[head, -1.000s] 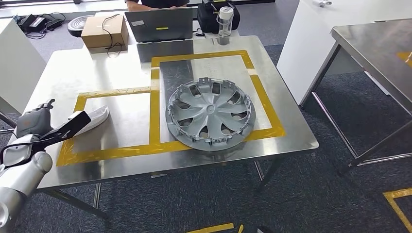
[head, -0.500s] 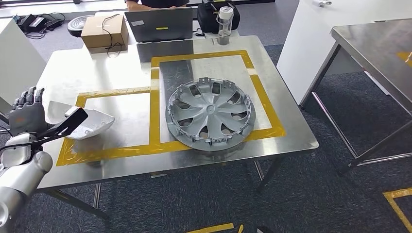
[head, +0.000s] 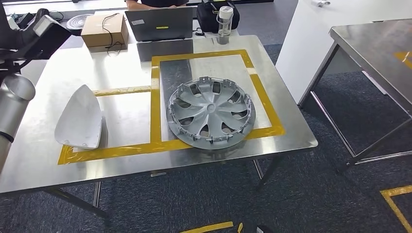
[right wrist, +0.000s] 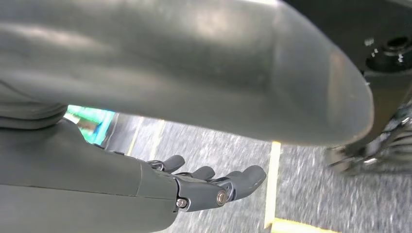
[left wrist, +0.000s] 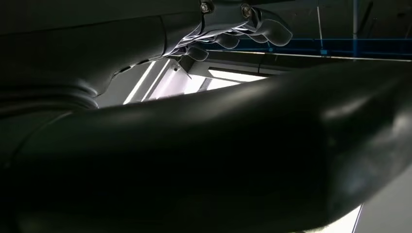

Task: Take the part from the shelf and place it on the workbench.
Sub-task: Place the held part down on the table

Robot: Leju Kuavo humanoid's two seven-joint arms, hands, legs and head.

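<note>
The part (head: 80,119), a pale silver shell with a pointed end, lies by itself on the workbench (head: 121,68) inside the left yellow-taped square. My left arm (head: 14,94) is raised at the table's far left, well above and behind the part. In the left wrist view my left hand (left wrist: 233,34) holds nothing, its fingers (left wrist: 265,26) apart from the thick thumb (left wrist: 218,155). My right hand (right wrist: 209,187) hangs over the dark floor with its fingers stretched out and nothing in them.
A silver wheel cover (head: 211,112) fills the right taped square. At the table's back stand a cardboard box (head: 104,30), a laptop (head: 160,24), a black bag (head: 211,14) and a bottle (head: 224,22). A second steel table (head: 379,53) stands to the right.
My left hand has let go of the part and risen up and back to the far left. The part now rests on the table, turned over.
</note>
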